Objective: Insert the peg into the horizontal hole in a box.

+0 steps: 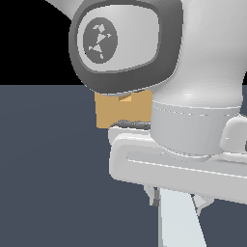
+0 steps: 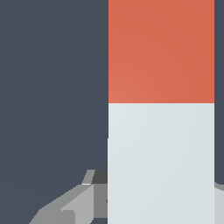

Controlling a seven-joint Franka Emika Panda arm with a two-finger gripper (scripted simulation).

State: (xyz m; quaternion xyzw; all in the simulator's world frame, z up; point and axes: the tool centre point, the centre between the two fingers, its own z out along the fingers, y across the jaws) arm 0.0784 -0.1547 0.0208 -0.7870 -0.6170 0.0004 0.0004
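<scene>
1. While the pincer (image 1: 176,200) sits low over the peg (image 2: 161,162), the step looks to be the grasp; I cannot tell how far the fingers (image 2: 65,212) stand apart or whether they touch it.
2. The peg runs out from between the fingers, its orange-red end (image 2: 161,50) farthest away.
3. The tan box (image 1: 116,112) stands beyond the pincer, half hidden by the arm, a small square hole (image 1: 125,98) near its top.
4. Next, I judge: lift, level, line up squarely.
5. Bare floor (image 2: 52,87) lies beside the peg.
</scene>
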